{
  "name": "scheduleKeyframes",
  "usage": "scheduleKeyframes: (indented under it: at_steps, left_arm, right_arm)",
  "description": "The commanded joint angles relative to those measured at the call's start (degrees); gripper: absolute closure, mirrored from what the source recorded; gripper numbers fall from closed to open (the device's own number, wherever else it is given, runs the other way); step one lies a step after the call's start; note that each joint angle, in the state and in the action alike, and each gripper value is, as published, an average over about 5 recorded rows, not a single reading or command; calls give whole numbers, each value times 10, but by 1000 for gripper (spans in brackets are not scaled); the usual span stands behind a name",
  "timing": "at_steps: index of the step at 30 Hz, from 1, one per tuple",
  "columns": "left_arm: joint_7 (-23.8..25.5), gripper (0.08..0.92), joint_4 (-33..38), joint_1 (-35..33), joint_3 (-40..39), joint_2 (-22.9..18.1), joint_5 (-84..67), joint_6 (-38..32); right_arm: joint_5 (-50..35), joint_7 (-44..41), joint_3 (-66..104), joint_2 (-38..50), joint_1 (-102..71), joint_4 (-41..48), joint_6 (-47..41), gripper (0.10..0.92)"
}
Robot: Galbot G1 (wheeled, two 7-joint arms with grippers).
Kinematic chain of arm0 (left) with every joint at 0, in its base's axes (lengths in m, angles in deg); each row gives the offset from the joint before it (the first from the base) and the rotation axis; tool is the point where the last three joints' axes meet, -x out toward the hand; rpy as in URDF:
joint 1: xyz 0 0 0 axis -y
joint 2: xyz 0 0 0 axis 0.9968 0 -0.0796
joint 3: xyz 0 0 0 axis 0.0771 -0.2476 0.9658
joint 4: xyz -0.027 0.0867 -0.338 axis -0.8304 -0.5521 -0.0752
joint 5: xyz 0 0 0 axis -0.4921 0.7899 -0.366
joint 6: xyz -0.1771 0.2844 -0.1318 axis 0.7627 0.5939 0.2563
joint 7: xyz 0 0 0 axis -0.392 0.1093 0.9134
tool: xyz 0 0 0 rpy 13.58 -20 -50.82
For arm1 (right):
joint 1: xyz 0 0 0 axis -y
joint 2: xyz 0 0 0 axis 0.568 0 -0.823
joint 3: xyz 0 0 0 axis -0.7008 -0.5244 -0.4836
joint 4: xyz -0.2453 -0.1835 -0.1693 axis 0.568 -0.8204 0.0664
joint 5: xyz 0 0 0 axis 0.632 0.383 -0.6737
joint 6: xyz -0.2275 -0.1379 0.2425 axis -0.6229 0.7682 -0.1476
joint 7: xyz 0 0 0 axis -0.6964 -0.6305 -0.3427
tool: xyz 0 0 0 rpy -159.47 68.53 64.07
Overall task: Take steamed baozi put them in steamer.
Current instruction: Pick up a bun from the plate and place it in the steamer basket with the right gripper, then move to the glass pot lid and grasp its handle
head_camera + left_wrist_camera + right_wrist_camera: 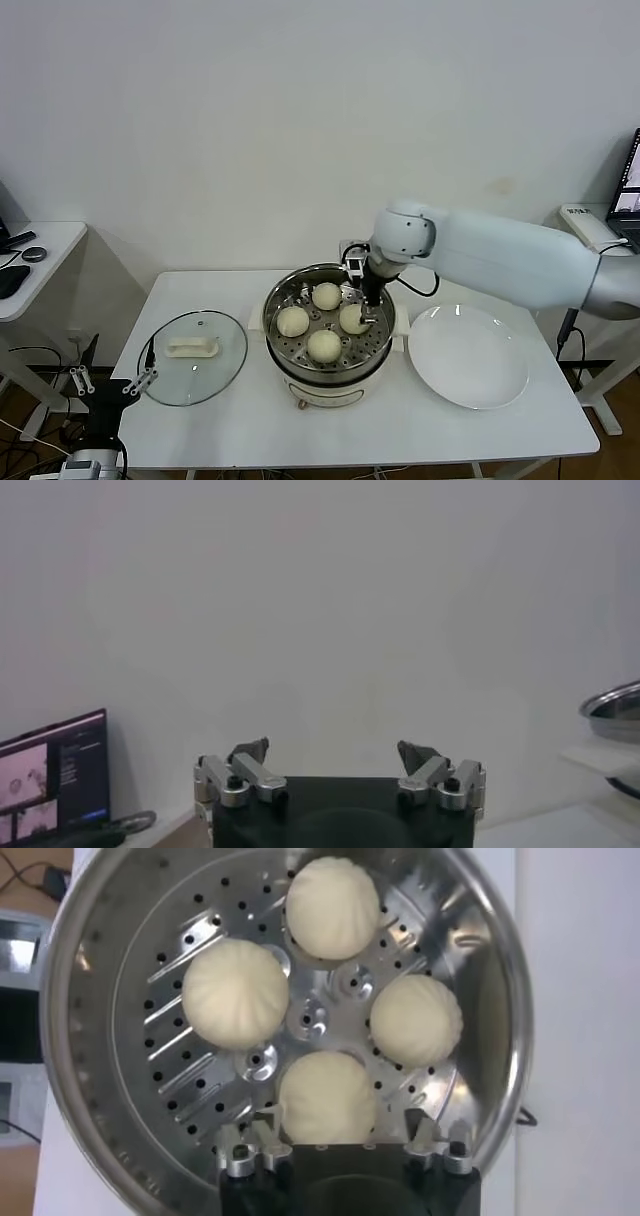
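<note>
A robot test room or lab dressed with kitchen things, not a real kitchen: a plain white surface [250,420] stands against a bare white wall [250,110], with loose cables [30,355] on the floor, a side desk [45,245] bearing a mouse [34,254], and a laptop screen [55,780] nearby. The steamer [328,330], glass lid [195,357] and white plate [468,357] are the only cookware

white table [420,425], steamer [300,385], glass lid [195,358], plate [467,357]
</note>
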Motion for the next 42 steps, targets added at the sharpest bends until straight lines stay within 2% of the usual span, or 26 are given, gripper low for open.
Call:
scheduleKeyframes:
  at_steps: [1,5,9,12,15,18,21,28,31,36,40,42]
  left_arm:
    - [0,177,-1,-1,-1,-1,0,-1]
    - [0,177,-4,-1,-3,-3,1,-2]
    - [0,177,-5,-2,-3,-4,3,-3]
    - [0,177,-4,-3,-3,-4,8,-4]
    - [0,177,-1,-5,-5,-6,13,-4]
    - [1,177,1,-5,-11,-9,18,-3]
    - [0,177,-2,-4,-22,-11,23,-1]
    - [-4,177,-15,2,-44,-9,44,6]
    - [-5,177,-14,1,-48,0,58,17]
    - [-25,177,-18,0,-54,33,130,47]
    - [-90,177,-49,8,-70,68,327,83]
    - [-106,177,-87,25,-73,84,446,82]
  right_arm:
    - [-18,75,80,92,-28,-82,11,205]
    - [-29,216,188,180,-137,-151,42,203]
    - [-6,326,374,267,-352,-206,111,203]
    - [4,400,544,301,-545,-232,189,203]
    - [17,444,748,297,-770,-251,264,203]
    - [58,454,920,238,-950,-260,334,203]
    - [118,441,1017,130,-1049,-259,410,203]
    - [242,388,1168,-167,-1122,-248,552,203]
    - [261,375,1237,-249,-1130,-241,582,203]
    - [229,385,1294,-302,-1164,-229,589,203]
    - [210,398,1298,-319,-1197,-239,577,203]
    - [201,403,1300,-326,-1210,-245,577,203]
